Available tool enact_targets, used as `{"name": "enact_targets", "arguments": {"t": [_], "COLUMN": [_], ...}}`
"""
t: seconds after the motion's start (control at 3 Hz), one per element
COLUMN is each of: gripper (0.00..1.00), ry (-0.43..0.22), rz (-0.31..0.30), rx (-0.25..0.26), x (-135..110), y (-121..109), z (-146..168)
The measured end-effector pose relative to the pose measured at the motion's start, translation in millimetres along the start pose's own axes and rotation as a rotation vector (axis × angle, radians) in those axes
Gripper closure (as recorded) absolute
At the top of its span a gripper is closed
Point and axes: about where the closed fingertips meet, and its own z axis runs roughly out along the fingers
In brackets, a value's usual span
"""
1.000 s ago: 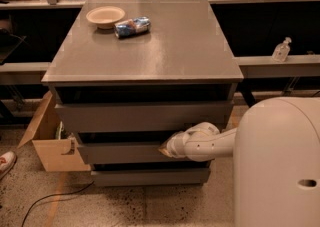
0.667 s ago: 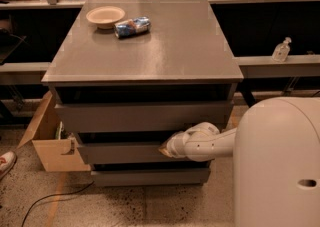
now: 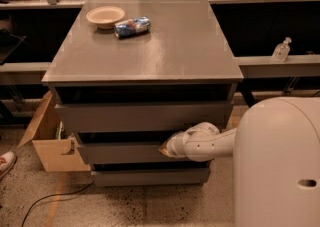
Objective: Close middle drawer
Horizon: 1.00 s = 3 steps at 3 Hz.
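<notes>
My claw (image 3: 167,150) is at the 3 o'clock end of the middle drawer (image 3: 120,153), right at its front, under the grey surface (image 3: 150,46). I cannot tell if my claw is clenched or released.

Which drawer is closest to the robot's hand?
The middle drawer: the gripper is at its front, right of centre. The taller drawer lies above it and the slimmer drawer below, both away from the gripper.
</notes>
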Motion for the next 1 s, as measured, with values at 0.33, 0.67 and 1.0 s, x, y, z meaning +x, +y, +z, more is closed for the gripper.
{"name": "enact_targets", "arguments": {"t": [0.33,0.67,1.0], "gripper": [1.0,0.82,0.59], "ry": [0.0,0.0,0.0], "rz": [0.0,0.0,0.0], "rx": [0.0,0.0,0.0], "x": [0.1,0.0,0.0], "y": [-0.1,0.0,0.0], "z": [-0.1,0.0,0.0]}}
